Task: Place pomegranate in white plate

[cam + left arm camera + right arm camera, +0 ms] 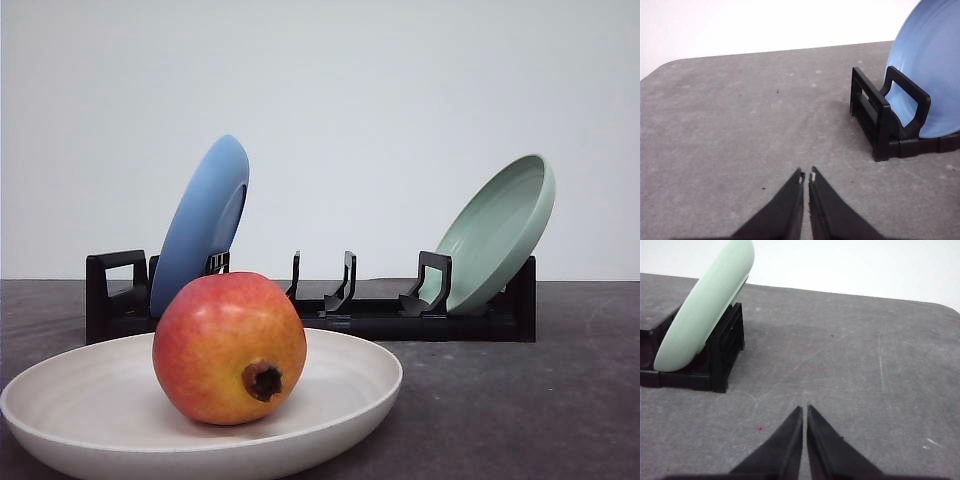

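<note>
We see the pomegranate [229, 347] resting in the white plate [345, 375], calyx toward the camera; left end effector [806, 176] and right end effector [804, 410] both closed, empty.

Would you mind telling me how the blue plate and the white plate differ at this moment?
The blue plate stands on edge, leaning in the black rack; the white plate lies flat on the table in front of it. The white plate holds the pomegranate; the blue plate holds nothing. Colour differs too: glossy blue against matte off-white. Both are shallow round dishes.
</note>
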Action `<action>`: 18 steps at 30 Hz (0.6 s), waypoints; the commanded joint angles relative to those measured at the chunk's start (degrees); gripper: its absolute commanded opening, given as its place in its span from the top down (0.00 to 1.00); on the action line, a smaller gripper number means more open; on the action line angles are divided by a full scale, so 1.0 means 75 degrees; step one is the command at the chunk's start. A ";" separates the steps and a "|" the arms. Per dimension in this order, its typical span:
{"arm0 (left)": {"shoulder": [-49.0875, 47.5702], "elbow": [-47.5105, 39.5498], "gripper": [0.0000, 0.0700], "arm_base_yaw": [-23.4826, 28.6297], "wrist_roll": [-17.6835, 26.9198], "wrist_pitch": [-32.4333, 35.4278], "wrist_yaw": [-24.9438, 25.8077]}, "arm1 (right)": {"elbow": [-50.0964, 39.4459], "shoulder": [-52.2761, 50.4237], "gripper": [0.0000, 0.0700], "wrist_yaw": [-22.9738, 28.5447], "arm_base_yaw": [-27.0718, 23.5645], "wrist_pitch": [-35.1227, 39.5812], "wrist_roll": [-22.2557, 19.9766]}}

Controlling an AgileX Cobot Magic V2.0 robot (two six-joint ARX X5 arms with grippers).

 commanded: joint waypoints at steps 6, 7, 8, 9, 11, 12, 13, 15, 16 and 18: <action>-0.0009 -0.0085 1.00 -0.0012 0.0000 0.0003 0.0015 | -0.0032 -0.0017 0.99 0.0001 -0.0012 0.0076 0.0009; -0.0009 -0.0085 1.00 -0.0012 0.0000 0.0003 0.0015 | -0.0032 -0.0017 0.99 0.0001 -0.0012 0.0075 0.0009; -0.0009 -0.0085 1.00 -0.0012 0.0000 0.0003 0.0015 | -0.0032 -0.0017 0.99 0.0001 -0.0012 0.0073 0.0009; -0.0009 -0.0085 1.00 -0.0012 0.0000 0.0003 0.0015 | -0.0032 -0.0017 0.99 0.0001 -0.0012 0.0073 0.0009; -0.0009 -0.0085 1.00 -0.0012 0.0000 0.0003 0.0015 | -0.0032 -0.0017 0.99 0.0001 -0.0012 0.0075 0.0009; -0.0009 -0.0085 1.00 -0.0012 0.0000 0.0003 0.0015 | -0.0032 -0.0017 0.99 0.0001 -0.0012 0.0073 0.0011; -0.0009 -0.0085 1.00 -0.0012 0.0000 0.0003 0.0015 | -0.0032 -0.0017 0.99 0.0001 -0.0012 0.0073 0.0009; -0.0009 -0.0085 1.00 -0.0012 0.0000 0.0003 0.0015 | -0.0032 -0.0017 0.99 0.0001 -0.0012 0.0076 0.0009; -0.0009 -0.0085 1.00 -0.0012 0.0000 0.0003 0.0015 | -0.0032 -0.0017 0.99 0.0001 -0.0012 0.0075 0.0009; -0.0009 -0.0085 1.00 -0.0012 0.0000 0.0003 0.0015 | -0.0032 -0.0017 0.99 0.0001 -0.0012 0.0075 0.0009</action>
